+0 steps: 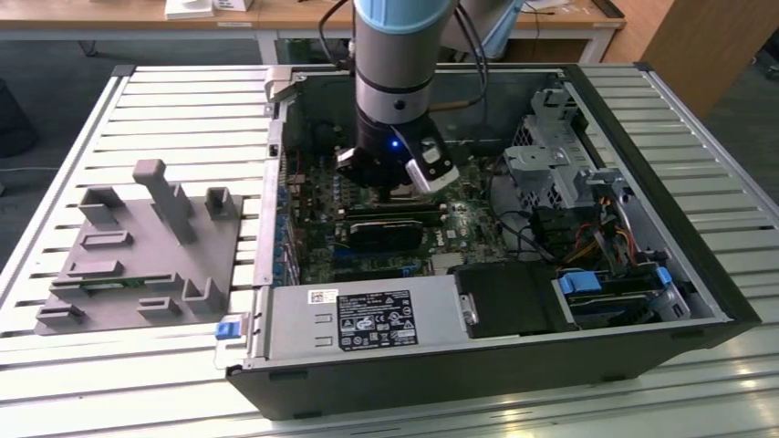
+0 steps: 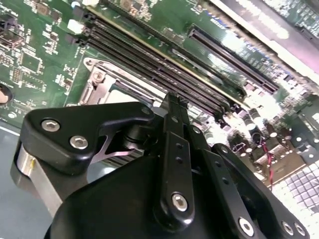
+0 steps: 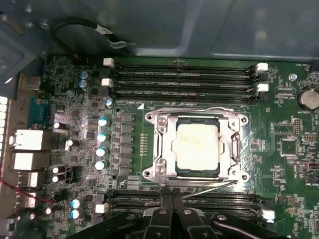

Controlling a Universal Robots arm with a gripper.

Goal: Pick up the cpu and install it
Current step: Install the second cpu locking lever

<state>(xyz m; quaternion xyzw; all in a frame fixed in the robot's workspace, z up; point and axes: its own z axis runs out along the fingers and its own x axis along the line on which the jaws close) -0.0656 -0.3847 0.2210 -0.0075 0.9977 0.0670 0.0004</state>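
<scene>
Small flat square cpu (image 3: 197, 148) with shiny pale silver metal top sits seated in the silver metal socket frame (image 3: 160, 149) on the green motherboard (image 3: 284, 159), frame clamped around its edges. In the first wrist view the black-fingered claw (image 3: 172, 211) lies just off the socket frame, at about 6 o'clock from the cpu, apart from it, not touching. Claw fingers (image 3: 164, 219) are pressed together, closed on nothing; nothing sits between them. In the second wrist view the same closed claw (image 2: 174, 99) has its black linkage arms folded in, tips over the socket frame (image 2: 107, 82) near the long black memory slots (image 2: 149, 59). Those black memory slots (image 3: 182, 74) flank the socket on two sides in the first wrist view, one bank at 12 o'clock of the cpu, one at 6 o'clock under the claw tips.

Exterior view: grey-blue robot arm (image 1: 396, 82) reaches down into the open black computer case (image 1: 487, 365), claw (image 1: 396, 193) low over the motherboard (image 1: 365, 228). Case rests on the white slatted surface (image 1: 182, 100). Grey plastic fixture block (image 1: 140, 246) stands on the surface at 9 o'clock of the case, well apart from the claw.
</scene>
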